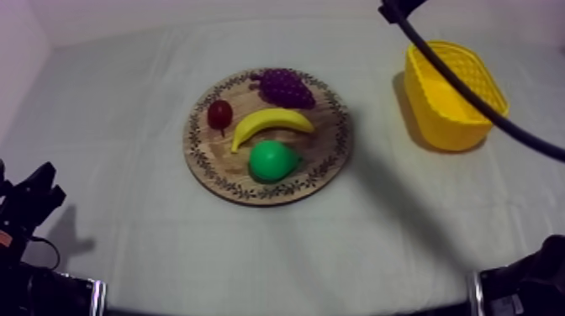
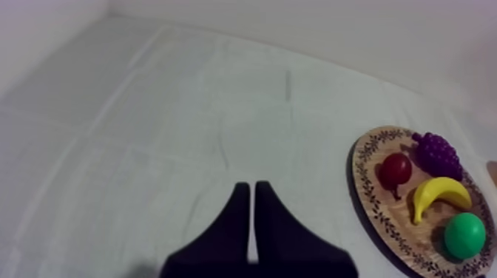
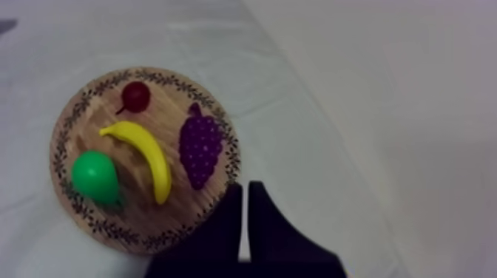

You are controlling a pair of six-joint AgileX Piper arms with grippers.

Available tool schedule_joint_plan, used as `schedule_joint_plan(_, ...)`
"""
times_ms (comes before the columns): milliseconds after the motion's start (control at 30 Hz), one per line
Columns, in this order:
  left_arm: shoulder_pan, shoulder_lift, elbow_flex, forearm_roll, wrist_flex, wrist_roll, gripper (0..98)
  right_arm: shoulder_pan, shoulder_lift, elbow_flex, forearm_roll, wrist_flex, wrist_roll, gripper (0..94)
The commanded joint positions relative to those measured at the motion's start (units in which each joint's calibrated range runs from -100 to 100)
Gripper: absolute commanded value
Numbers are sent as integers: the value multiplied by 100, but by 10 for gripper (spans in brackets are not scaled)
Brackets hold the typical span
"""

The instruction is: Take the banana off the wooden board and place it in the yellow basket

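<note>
Four fruits share the wooden board [image 1: 332,143]; the banana [image 1: 271,124] lies across it, left to right, between grapes [image 1: 286,86] and pear [image 1: 271,161], tips bending toward the pear. Left jaws and right jaws: closed, empty.

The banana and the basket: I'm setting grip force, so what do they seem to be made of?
The banana looks like smooth moulded plastic: even yellow, no skin marks, a faint highlight along its curve. Foam or rubber can't be ruled out. The basket is probably rigid plastic, matte yellow, its walls showing a woven-looking lattice.
</note>
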Motion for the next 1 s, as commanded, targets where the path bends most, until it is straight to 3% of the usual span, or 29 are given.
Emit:
schedule_joint_plan(0,-1,0,-4,0,2,0,0,-32,68,-156,-247,161,633,4)
schedule_joint_plan(133,-1,0,-4,0,2,0,0,-165,275,-606,-416,540,827,4)
schedule_joint_plan(267,-1,0,-4,0,2,0,0,-329,502,-1114,-433,1027,780,3)
schedule_joint_plan(667,-1,0,-4,0,2,0,0,-816,1085,-1245,92,1557,62,3)
schedule_joint_plan(967,-1,0,-4,0,2,0,0,-820,1491,-1386,333,1739,-160,3)
